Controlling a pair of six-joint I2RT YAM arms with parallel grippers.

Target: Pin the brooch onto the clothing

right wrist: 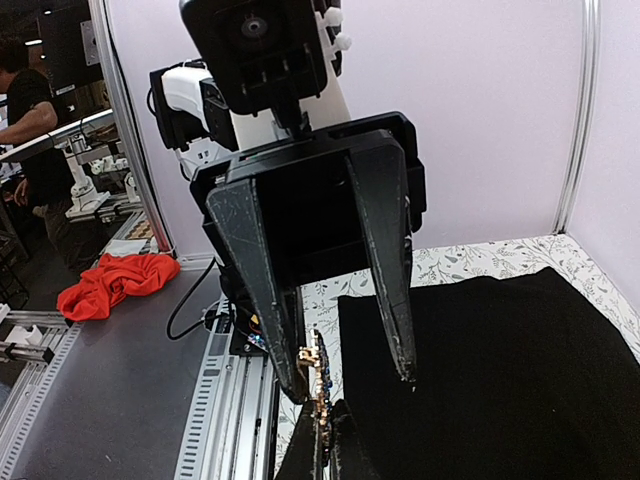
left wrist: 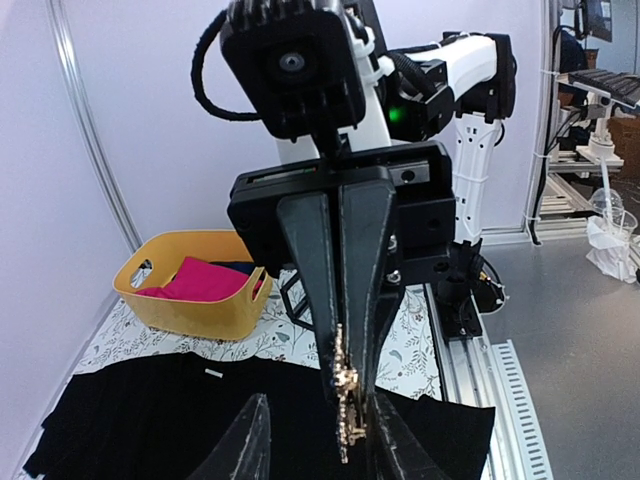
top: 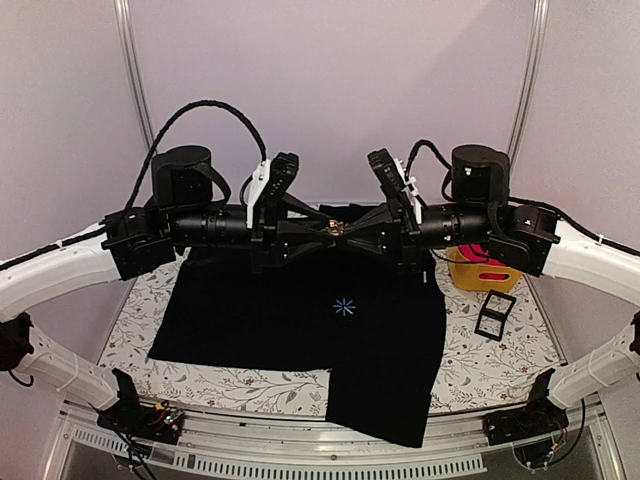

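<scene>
The right claw [left wrist: 350, 372] is pinched shut on the brooch [left wrist: 346, 405], which it holds in mid-air at the centre of the top view, over the upper part of the shirt [top: 300, 310]. The left claw [right wrist: 352, 382] faces it tip to tip, jaws partly apart, with one finger just beside the brooch; I cannot tell if it touches. The shirt lies flat on the table [top: 480, 370], its print [top: 344, 307] below the claws. Toward the frame's right side sit a yellow basket [top: 480, 272] and a black frame [top: 496, 315].
</scene>
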